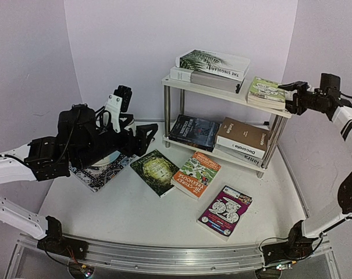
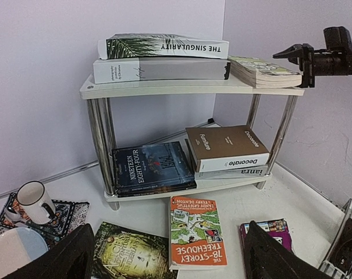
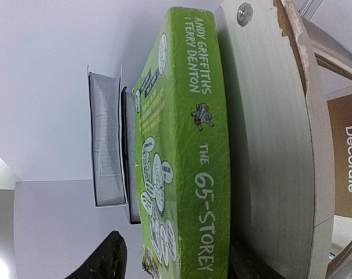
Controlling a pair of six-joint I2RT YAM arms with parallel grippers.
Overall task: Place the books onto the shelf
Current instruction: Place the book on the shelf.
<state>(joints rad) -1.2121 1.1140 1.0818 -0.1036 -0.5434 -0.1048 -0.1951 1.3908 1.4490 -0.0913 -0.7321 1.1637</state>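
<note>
The shelf (image 1: 250, 97) stands at the back right. On its top board, a palm-leaf book (image 1: 213, 62) lies on a grey book (image 1: 206, 78), and a lime green book (image 1: 266, 92) lies flat at the right end. My right gripper (image 1: 290, 97) is open around that book's outer edge (image 3: 181, 145) and the board; one fingertip (image 3: 100, 258) stands off the cover. On the lower board lie a dark book (image 1: 193, 131) and a brown book (image 1: 243, 135). On the table lie dark green (image 1: 154, 170), orange (image 1: 196, 173) and magenta (image 1: 225, 211) books. My left gripper (image 1: 142, 139) hovers open and empty above them.
A patterned placemat (image 2: 68, 210) with a mug (image 2: 35, 200) and a plate (image 2: 16, 253) lies at the left under my left arm. White walls close in behind and on both sides. Another book (image 2: 245, 172) lies under the brown one.
</note>
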